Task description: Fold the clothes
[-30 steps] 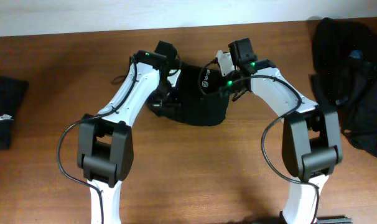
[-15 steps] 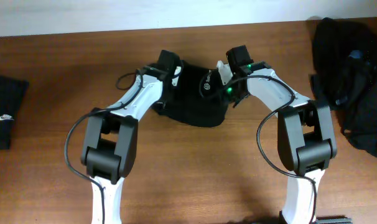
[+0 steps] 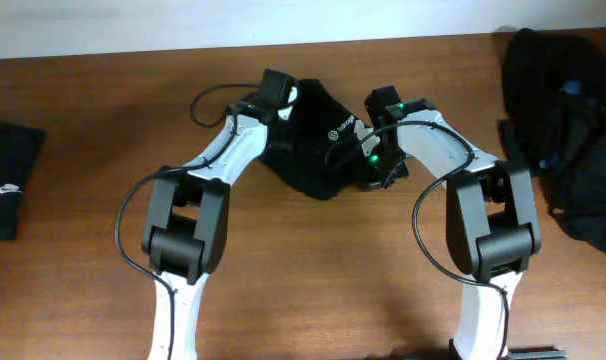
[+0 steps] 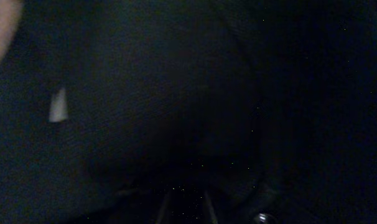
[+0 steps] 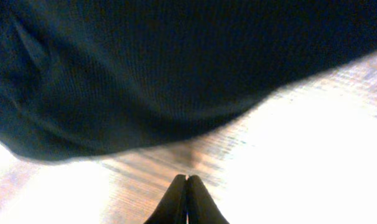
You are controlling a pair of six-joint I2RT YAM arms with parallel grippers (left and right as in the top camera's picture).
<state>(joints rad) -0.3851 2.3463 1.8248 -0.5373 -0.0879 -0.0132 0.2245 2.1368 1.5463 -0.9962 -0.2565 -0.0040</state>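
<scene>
One of the clothes, a black garment (image 3: 318,150) with a small round logo (image 3: 335,131), lies bunched at the middle of the table. Its dark cloth (image 4: 176,93) fills the left wrist view, with a white tag (image 4: 58,106) at the left. My left gripper (image 3: 286,115) rests on the garment's far left part; its fingers (image 4: 167,211) show only faintly in the dark, and I cannot make out whether they hold cloth. My right gripper (image 5: 187,178) is shut and empty, over bare wood just off the garment's near right edge (image 3: 381,176).
A folded black garment (image 3: 5,185) with a white logo lies at the table's left edge. A loose heap of black clothes (image 3: 563,130) sits at the far right. The wooden table (image 3: 303,280) ends at a white wall behind.
The garment has been pushed into a more pointed, bunched shape. My left gripper moved farther back over it. My right gripper swung off the cloth to its near right edge.
</scene>
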